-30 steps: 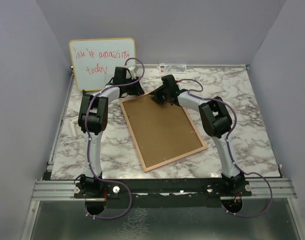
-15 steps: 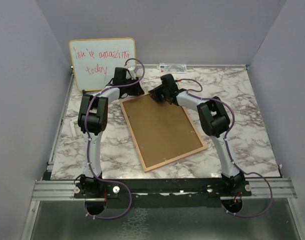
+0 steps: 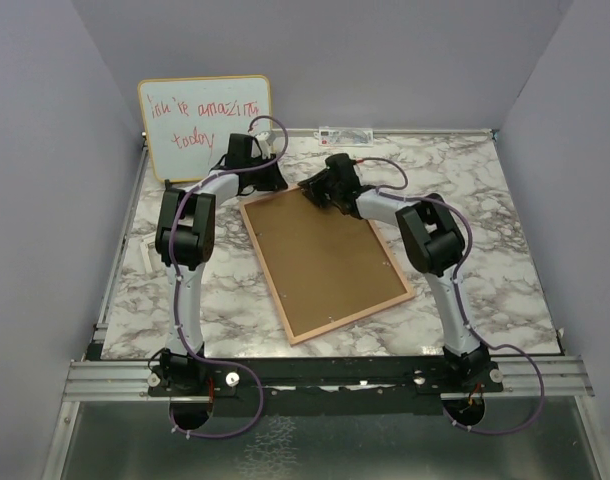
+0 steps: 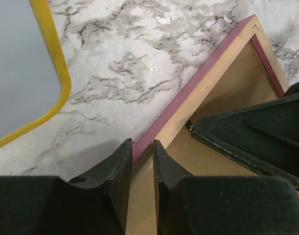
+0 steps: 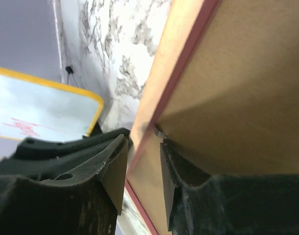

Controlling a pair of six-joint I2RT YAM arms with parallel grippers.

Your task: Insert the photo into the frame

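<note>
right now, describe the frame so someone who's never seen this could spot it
On the marble table, look at the middle for a big flat rectangle lying askew: the frame. It shows a plain brown back inside a thin pinkish wood border, unlike the yellow-edged whiteboard with red writing standing behind it.

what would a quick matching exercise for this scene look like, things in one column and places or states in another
1. thin pinkish light-wood rectangular frame
2. yellow-edged whiteboard with red handwriting
3. left gripper
4. white grey-veined marble table

a. propped upright at the far left
b. bears the frame
c. brown backing up
d. astride the frame's edge

Pairs: 1-c, 2-a, 3-d, 4-b
</note>
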